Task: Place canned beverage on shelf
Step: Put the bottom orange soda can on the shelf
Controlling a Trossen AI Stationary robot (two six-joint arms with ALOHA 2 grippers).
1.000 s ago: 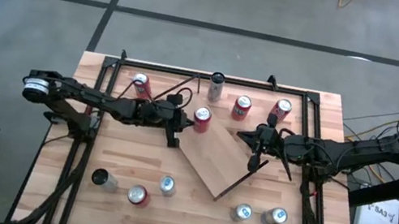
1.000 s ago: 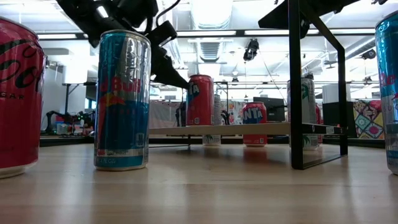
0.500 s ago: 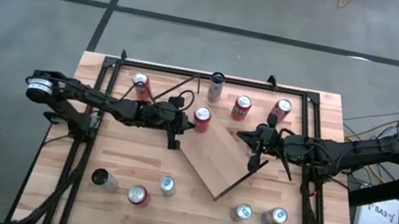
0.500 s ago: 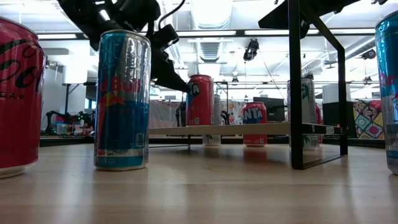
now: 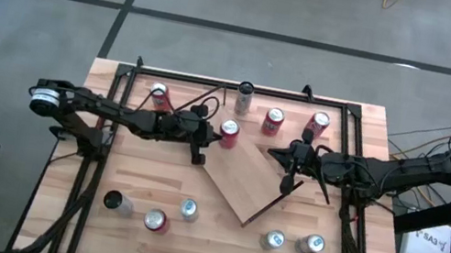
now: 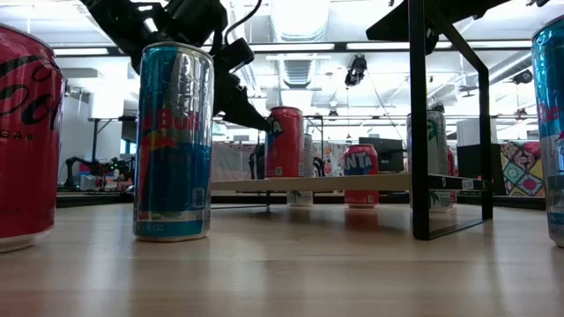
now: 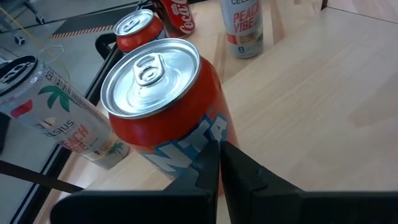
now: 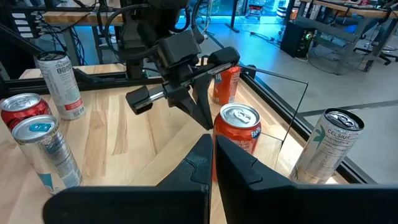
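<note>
The orange Fanta can (image 5: 227, 132) stands upright on the shelf (image 5: 244, 181) near its 11 o'clock corner, with the left hand (image 5: 201, 145) pinched closed and empty, its tips right against the can's side. The right hand (image 5: 289, 180), also closed and empty, hovers over the shelf's 2 o'clock edge. Closed fingers this close could nudge the can over or off the edge.

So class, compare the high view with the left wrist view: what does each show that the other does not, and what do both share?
Only the high view shows the right gripper, shut over the shelf, and the cans along the table's near edge. Only the left wrist view shows the orange can's lettering and pull tab. Both show that can standing on the shelf's corner, the shut left gripper beside it.
</note>
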